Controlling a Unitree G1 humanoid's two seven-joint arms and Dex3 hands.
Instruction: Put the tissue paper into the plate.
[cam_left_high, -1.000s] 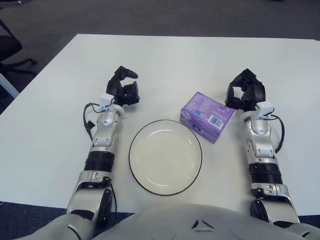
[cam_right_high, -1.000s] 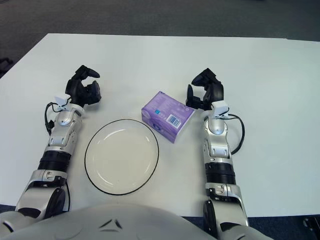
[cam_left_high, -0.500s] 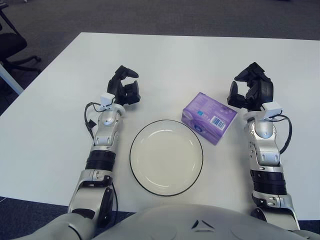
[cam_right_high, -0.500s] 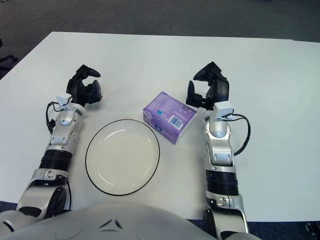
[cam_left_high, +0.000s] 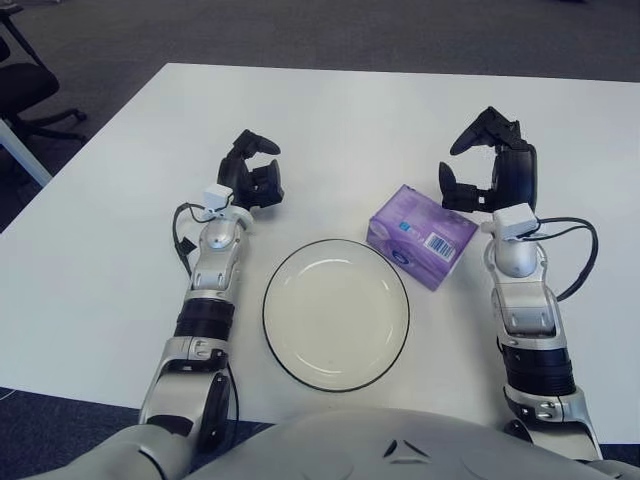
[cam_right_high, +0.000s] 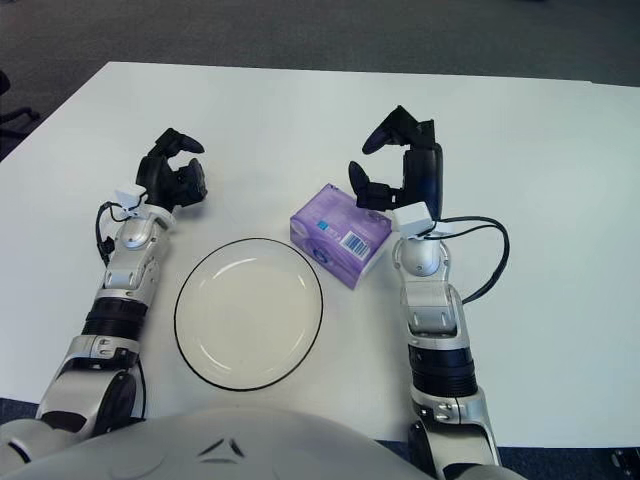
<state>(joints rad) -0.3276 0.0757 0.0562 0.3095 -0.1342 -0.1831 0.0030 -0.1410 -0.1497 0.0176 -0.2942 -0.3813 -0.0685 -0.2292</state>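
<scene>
Right hand raised on a bent forearm, hovering at the 3 o'clock edge of the tissue pack; fingers spread wide, holding nothing; pack lies flat on the table, at 2 o'clock from the plate; left hand at 10 o'clock from plate, empty, loosely curled.

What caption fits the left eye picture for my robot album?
Right hand open above the purple tissue pack, empty plate beside it, left hand idle.

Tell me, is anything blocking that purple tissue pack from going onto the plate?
Nothing visible does. The tissue pack lies on bare table just right of the plate, and the open right hand is raised beside it.
</scene>
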